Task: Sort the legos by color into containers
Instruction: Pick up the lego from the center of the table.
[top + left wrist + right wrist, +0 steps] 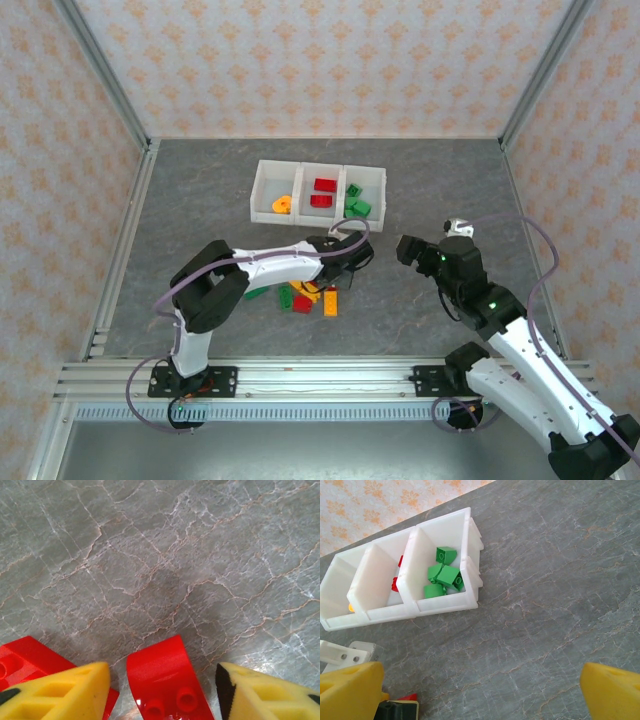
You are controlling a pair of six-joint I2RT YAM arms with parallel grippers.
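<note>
Red lego lies between fingers of left gripper.

arms white-black | cables lilac | tool fingers yellow | LEDs green

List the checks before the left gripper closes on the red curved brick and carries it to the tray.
1. The red curved plastic brick lies between the left gripper's fingers: ok.
2. Jaws open, with a gap on each side of it: ok.
3. The second red brick is free of the finger beside it: cannot tell, the finger overlaps it.
4. The middle bin of the white translucent plastic tray holds red bricks, top unobstructed: ok.
5. The right gripper is open, apart from the loose brick pile: ok.
</note>
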